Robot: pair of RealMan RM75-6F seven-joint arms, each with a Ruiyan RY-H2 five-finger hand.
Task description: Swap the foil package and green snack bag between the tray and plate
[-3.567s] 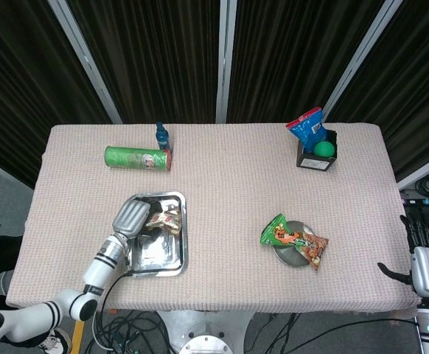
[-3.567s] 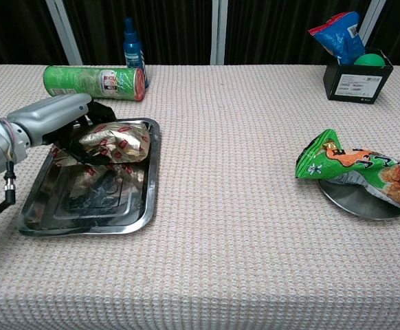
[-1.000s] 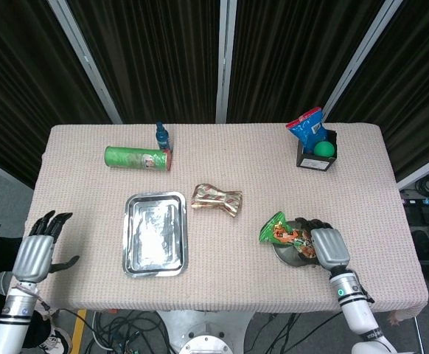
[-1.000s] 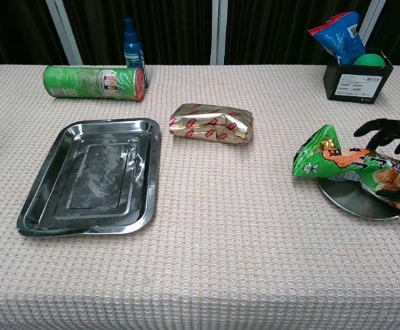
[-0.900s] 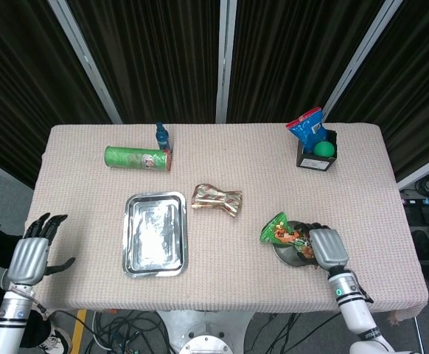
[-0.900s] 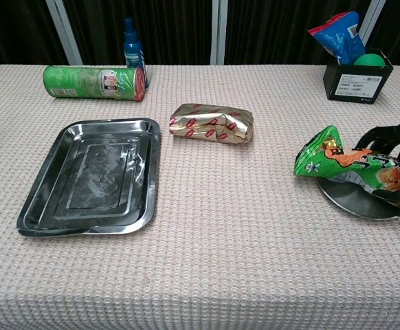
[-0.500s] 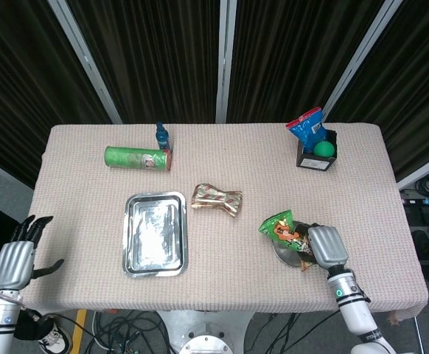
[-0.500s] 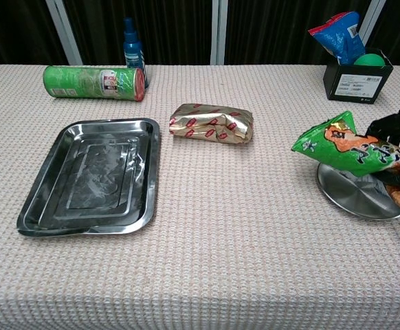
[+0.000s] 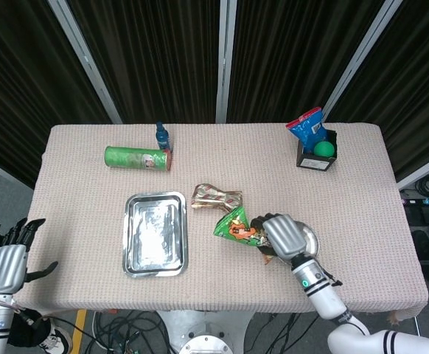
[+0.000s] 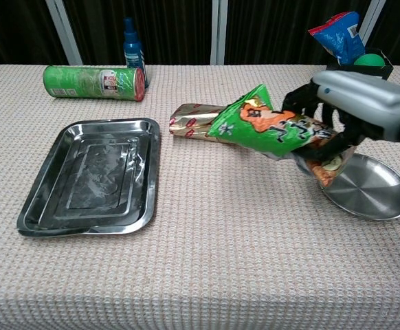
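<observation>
Change: green snack bag [image 10: 269,127] now lifted off plate [image 10: 368,187], carried left over table [image 9: 214,295] toward foil package [image 9: 216,197].
Tray [image 9: 155,233]: bare, as before.
Right hand [image 10: 337,113]: fingers clasp bag's lower end.
Left hand [image 9: 7,267]: off table edge, fingers spread, holding nothing.
Bag: crumpled, tilted, green with orange print.

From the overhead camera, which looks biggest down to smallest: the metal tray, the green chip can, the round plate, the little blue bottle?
1. Tray
2. Green chip can
3. Plate, though the right hand hides part of it, so can versus plate is unsure
4. Blue bottle
</observation>
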